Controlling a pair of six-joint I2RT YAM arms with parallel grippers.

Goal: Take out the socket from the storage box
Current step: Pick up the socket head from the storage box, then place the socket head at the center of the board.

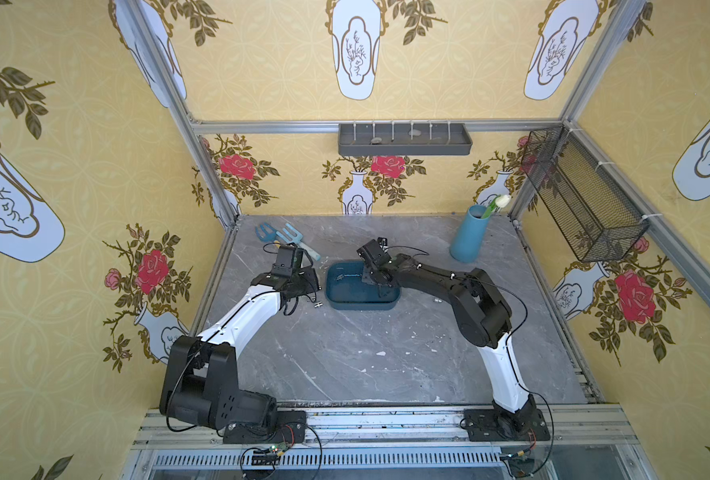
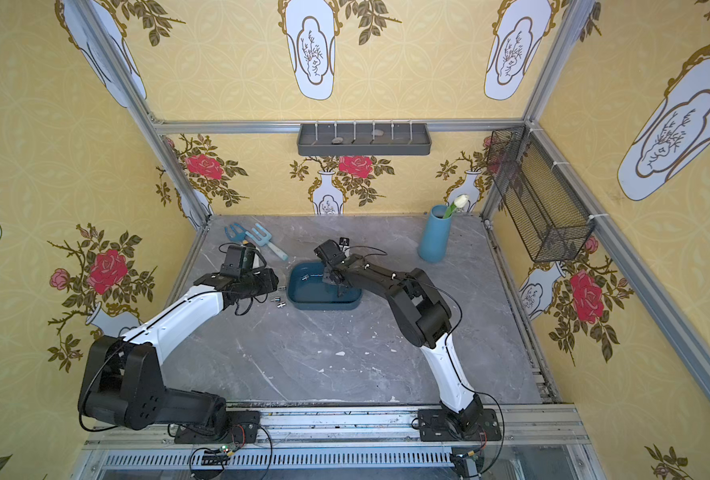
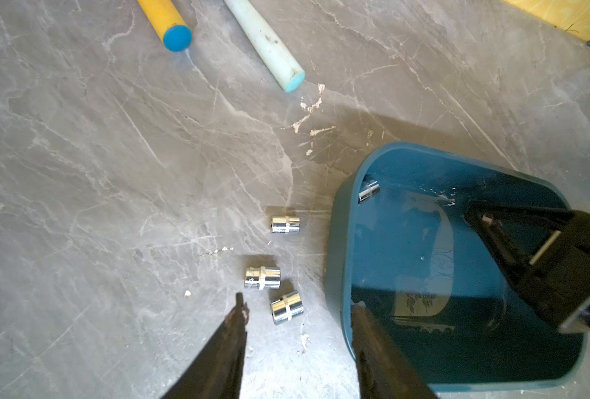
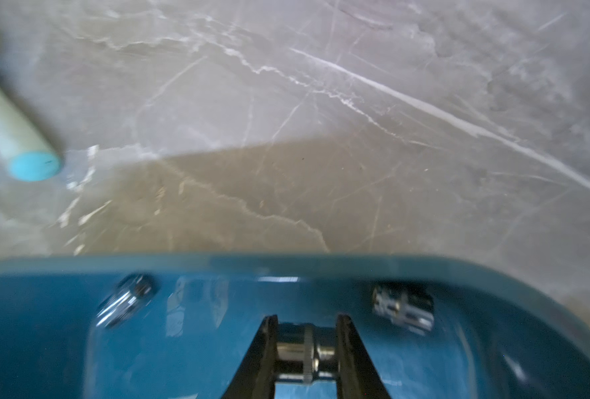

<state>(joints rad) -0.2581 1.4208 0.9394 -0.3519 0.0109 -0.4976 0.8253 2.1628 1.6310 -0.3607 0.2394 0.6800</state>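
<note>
Two fingers of the right gripper (image 4: 306,323) pinch a shiny socket (image 4: 304,355) by its ends, low inside the blue box (image 4: 286,264); the left gripper (image 3: 300,302) gapes empty just outside; smooth metal might slip and drop back when lifted.

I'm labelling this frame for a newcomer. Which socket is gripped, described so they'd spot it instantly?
Find the teal storage box mid-table. Inside, the chrome target socket is clamped in the right gripper. Two other sockets lie loose, ungripped.
</note>
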